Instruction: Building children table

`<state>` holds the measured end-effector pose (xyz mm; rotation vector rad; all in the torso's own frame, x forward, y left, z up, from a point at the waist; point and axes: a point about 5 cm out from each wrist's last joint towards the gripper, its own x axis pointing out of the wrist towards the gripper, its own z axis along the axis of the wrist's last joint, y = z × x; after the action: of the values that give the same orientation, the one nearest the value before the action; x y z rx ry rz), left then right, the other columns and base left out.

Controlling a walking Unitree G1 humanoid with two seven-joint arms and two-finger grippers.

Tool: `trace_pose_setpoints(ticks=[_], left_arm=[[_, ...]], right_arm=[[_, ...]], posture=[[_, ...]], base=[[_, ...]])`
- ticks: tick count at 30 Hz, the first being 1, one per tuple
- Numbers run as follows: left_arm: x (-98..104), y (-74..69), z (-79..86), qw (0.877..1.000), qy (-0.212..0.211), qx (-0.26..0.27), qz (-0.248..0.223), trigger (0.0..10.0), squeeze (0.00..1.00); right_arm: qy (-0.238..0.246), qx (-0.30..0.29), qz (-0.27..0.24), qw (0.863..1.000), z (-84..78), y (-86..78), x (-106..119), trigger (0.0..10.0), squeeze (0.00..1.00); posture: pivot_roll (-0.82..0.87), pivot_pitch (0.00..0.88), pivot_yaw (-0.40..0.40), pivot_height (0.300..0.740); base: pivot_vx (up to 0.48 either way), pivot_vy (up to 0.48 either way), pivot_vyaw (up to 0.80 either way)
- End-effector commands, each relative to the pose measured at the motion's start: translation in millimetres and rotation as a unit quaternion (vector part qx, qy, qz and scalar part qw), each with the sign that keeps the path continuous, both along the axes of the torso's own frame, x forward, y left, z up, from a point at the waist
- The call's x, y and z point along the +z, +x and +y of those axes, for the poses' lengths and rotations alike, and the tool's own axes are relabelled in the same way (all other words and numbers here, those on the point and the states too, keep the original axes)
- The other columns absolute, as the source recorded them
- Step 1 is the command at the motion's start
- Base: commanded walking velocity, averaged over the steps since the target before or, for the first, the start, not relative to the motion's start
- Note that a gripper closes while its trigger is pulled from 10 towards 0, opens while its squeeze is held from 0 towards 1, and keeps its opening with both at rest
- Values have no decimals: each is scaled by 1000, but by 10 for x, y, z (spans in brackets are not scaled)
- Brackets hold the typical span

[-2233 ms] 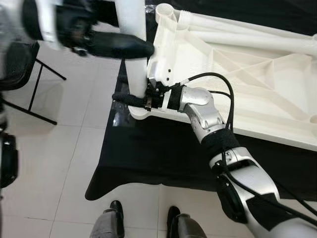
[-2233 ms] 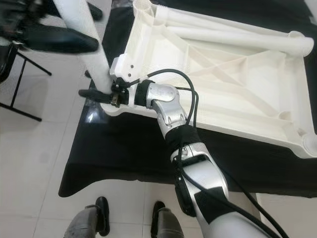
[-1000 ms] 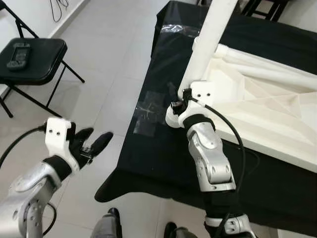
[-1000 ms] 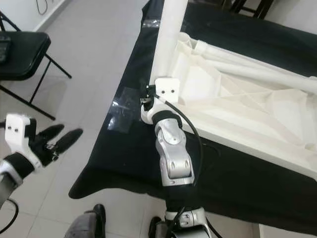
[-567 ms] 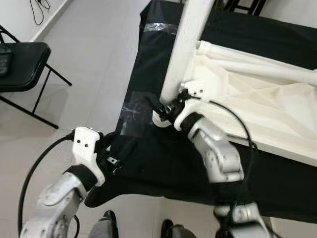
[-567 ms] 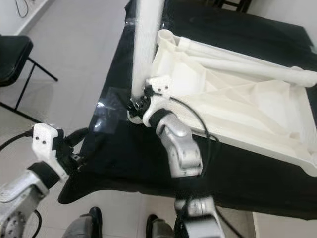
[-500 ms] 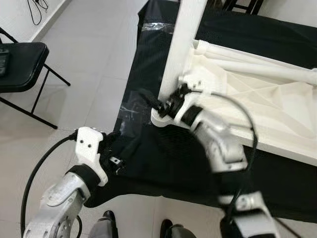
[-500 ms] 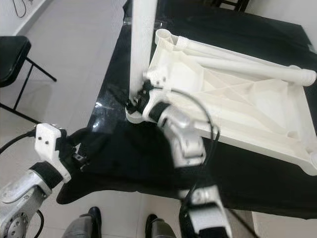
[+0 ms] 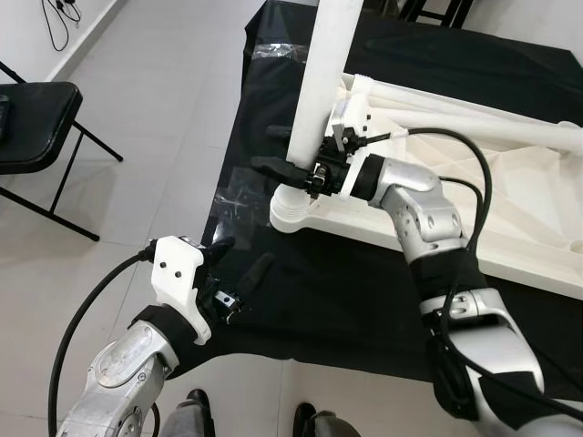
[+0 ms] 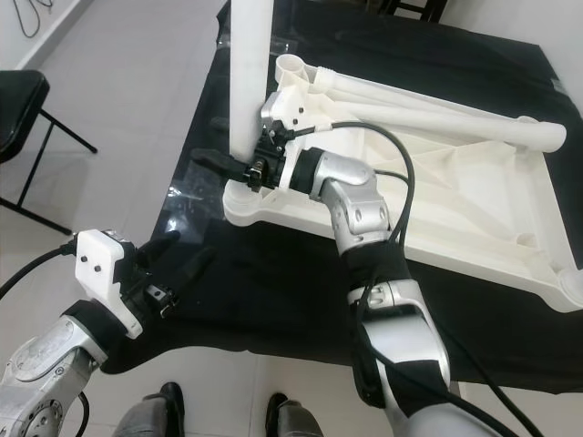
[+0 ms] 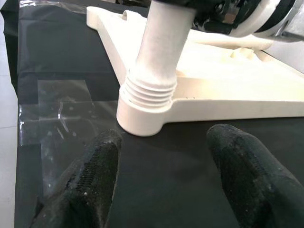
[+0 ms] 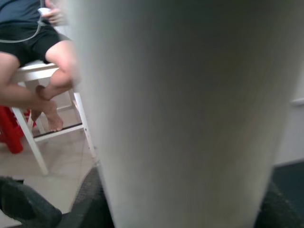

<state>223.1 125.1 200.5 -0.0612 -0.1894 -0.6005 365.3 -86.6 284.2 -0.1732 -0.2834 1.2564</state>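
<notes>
Two grippers: left gripper (image 9: 239, 273), jaws wide and empty, has swung in to the table (image 9: 301, 300) front edge. Beyond, right gripper (image 9: 290, 169) still clamps white leg (image 9: 314, 100), now upright in tabletop (image 9: 510, 200) corner socket; threading likely next.

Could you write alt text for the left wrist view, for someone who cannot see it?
A white table leg stands upright with its threaded end in the corner socket of a white tabletop lying upside down on a black cloth. The left tool, its two black fingers spread, points at that corner without touching it.
</notes>
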Motion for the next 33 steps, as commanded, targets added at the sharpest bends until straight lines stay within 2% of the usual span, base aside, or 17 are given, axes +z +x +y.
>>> trace_pose_setpoints(ticks=[1,7,9,12,13,14,16,17,18,19,21,22,25,26,27,28,33], left_arm=[[-7,-23,1,1000,4,2,-3,10000,0],[-2,-29,18,1000,20,15,-15,10000,0],[-6,-4,51,999,24,30,-17,10000,0],[-14,11,75,999,25,39,-17,10000,0],[-22,26,97,998,29,48,-16,10000,0],[-28,36,110,998,31,53,-15,10000,0],[-28,36,110,998,31,53,-15,10000,0],[-33,47,122,998,31,57,-14,10000,0],[-54,84,155,996,35,75,-11,10000,0],[-54,84,155,996,35,75,-11,10000,0],[-90,134,207,994,42,102,-8,10000,0],[-112,158,233,992,47,116,-7,10000,0],[-124,170,246,991,50,124,-8,10000,0],[-139,183,262,989,55,134,-9,10000,0],[-160,196,288,987,56,150,-8,10000,0],[-186,202,311,985,58,165,-7,10000,0],[-299,163,343,978,67,197,0,10000,0]], right_arm=[[-32,33,24,999,97,-21,-175,0,0],[-26,-13,41,999,-82,29,-404,0,0],[10,-89,74,993,-117,11,-590,0,0],[26,-134,93,986,-95,-30,-704,0,0],[35,-214,114,969,-44,-93,-875,0,0],[32,-319,121,939,-47,-135,-1019,0,0],[32,-319,121,939,-47,-135,-1019,0,0],[28,-383,137,913,-48,-211,-1144,0,0],[29,-400,152,903,44,-323,-1240,0,0],[29,-400,152,903,44,-323,-1240,0,0],[33,-365,166,915,215,-428,-1296,0,0],[41,-355,161,920,245,-404,-1272,0,0],[46,-353,156,921,245,-373,-1251,0,0],[51,-362,147,919,226,-332,-1225,10000,0],[67,-355,144,921,227,-302,-1195,10000,467],[83,-343,142,925,236,-287,-1171,10000,1000],[129,-309,136,932,228,-314,-1072,10000,1000]], posture=[[161,254,-124,740],[152,250,-117,740],[141,246,-107,740],[141,246,-105,740],[137,245,-100,740],[136,245,-98,740],[136,245,-98,740],[132,246,-91,740],[132,242,-84,740],[132,242,-84,740],[123,234,-71,740],[130,232,-72,740],[130,232,-72,740],[134,228,-73,740],[140,225,-72,740],[142,224,-69,740],[142,219,-64,740]], base=[[0,0,0],[0,0,0],[0,0,0],[0,0,0],[0,0,0],[0,0,0],[0,0,0],[0,0,0],[0,0,0],[0,0,0],[0,0,0],[0,0,0],[0,0,0],[0,0,0],[0,0,0],[0,0,0],[0,0,0]])
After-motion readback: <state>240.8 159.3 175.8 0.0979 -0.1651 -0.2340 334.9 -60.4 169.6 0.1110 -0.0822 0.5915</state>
